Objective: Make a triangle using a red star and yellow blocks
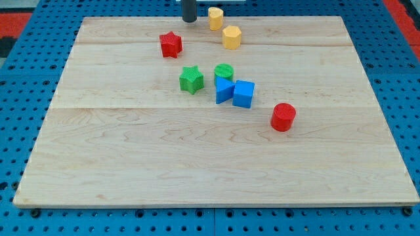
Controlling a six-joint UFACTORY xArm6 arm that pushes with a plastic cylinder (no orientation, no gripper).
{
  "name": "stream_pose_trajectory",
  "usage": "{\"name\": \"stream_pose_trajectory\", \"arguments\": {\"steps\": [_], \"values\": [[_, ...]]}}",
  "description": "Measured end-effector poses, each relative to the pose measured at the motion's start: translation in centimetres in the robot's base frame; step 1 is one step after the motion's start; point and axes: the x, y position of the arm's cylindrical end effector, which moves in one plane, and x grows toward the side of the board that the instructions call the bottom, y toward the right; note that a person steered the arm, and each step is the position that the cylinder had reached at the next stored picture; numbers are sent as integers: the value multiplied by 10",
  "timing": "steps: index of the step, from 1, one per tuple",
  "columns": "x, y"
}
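The red star lies on the wooden board near the view's top, left of centre. Two yellow blocks sit to its right: one yellow block at the board's top edge and a yellow hexagonal block just below and right of it. My tip is at the view's top edge, left of the upper yellow block and up and to the right of the red star, touching neither.
A green star, a green cylinder, a blue triangular block and a blue cube cluster at the board's middle. A red cylinder stands to their lower right.
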Motion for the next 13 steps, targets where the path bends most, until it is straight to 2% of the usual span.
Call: {"name": "stream_pose_trajectory", "arguments": {"steps": [2,3,4,5,6,7,9,10,11,12,13], "values": [[6,106],[44,131],[50,202],[23,247],[0,247],[-1,245],[0,125],[18,102],[52,101],[56,162],[84,177]]}}
